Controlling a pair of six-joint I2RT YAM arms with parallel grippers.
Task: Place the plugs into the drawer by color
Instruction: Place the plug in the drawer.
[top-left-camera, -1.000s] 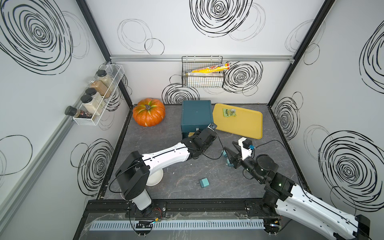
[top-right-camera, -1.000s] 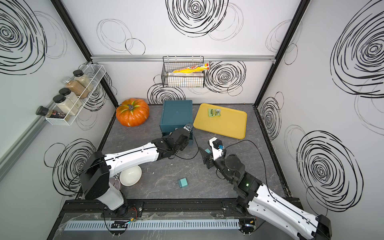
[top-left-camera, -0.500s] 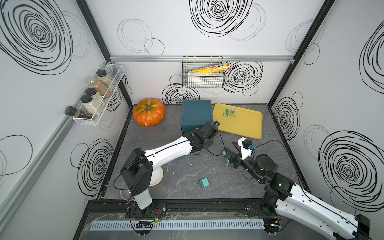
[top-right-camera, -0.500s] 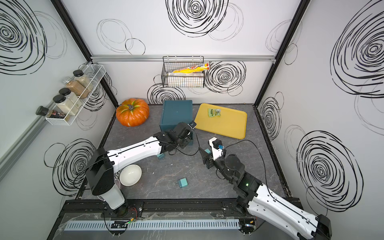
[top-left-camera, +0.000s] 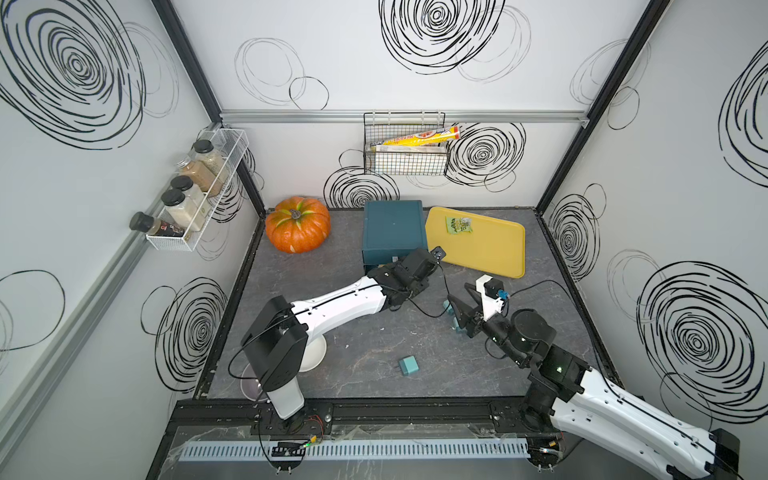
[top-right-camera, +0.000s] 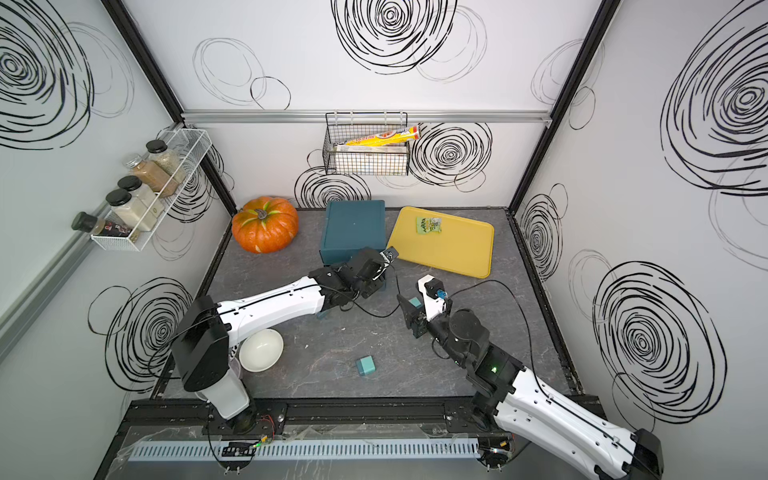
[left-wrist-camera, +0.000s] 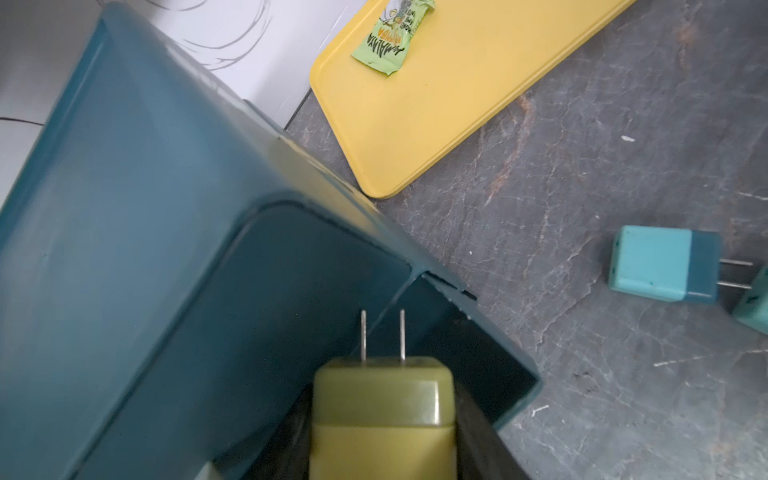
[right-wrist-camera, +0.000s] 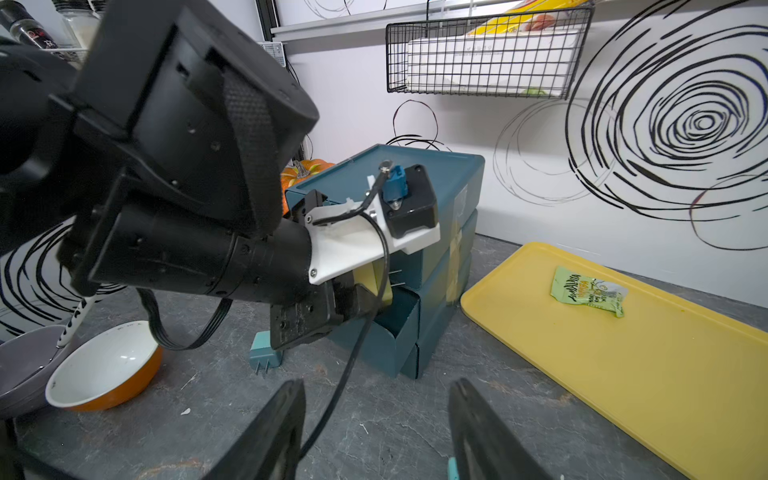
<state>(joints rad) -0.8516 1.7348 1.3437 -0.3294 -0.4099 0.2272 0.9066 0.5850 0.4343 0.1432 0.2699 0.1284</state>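
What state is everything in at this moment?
drawer: one of three pulled open.
yellow plug: held over the open drawer.
left gripper: jaws shut on the yellow plug.
right gripper: jaws open, holding nothing.
teal plug: lying loose, untouched.
white bowl: upright, empty.

Drawer (left-wrist-camera: 124, 208): smooth plastic, slight sheen. Yellow plug (left-wrist-camera: 382, 399): glossy plastic, bare metal prongs (left-wrist-camera: 402, 334). Tray (left-wrist-camera: 436, 116): matt plastic. Table (left-wrist-camera: 602, 374): dull, veined, stone-like surface. Basket (right-wrist-camera: 478, 54): black wire. Bowl (right-wrist-camera: 108, 361): glossy, smooth.

I see an orange pumpkin (top-left-camera: 297, 224) far left, a yellow tray (top-left-camera: 482, 253) far right carrying a green packet (top-left-camera: 458, 225), a white bowl (top-right-camera: 261, 350) near left.
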